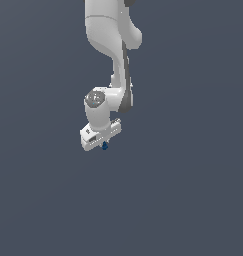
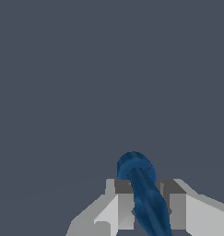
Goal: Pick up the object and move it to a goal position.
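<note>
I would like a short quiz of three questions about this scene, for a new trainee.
1. True or false: the claw is shut on the blue object.
2. In the exterior view, the object shows: A) above the arm, B) just under the claw, C) far from it.
3. What colour is the arm?

Key: 1 true; 2 B; 3 white.

dark blue object (image 2: 145, 193), clamped between pincer (image 2: 146, 203) fingers (grey)
</note>
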You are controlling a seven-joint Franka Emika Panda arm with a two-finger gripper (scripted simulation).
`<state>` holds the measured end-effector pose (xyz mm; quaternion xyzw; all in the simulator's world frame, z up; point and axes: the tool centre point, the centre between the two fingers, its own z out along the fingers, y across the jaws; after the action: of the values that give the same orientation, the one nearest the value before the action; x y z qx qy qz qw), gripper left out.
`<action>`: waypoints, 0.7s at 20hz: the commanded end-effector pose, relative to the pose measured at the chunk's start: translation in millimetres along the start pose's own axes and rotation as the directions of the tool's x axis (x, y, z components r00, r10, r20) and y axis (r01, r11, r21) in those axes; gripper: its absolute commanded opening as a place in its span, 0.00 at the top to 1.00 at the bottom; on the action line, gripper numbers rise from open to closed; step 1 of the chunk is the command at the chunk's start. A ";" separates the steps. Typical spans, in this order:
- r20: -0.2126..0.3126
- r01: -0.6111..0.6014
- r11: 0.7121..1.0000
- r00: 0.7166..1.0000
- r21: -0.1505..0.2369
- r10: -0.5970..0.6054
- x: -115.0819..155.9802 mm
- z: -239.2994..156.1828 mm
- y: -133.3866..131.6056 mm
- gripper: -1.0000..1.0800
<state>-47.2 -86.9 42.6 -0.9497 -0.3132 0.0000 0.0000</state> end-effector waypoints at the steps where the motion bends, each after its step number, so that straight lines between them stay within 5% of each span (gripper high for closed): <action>1: 0.000 0.000 1.000 1.000 0.000 0.000 0.1 0.1 -0.1 1.00; 14: 0.000 0.000 1.000 1.000 -0.001 0.000 -0.7 -25.1 -14.8 1.00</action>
<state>-54.6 -78.2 61.4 -0.9497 -0.3132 0.0004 0.0000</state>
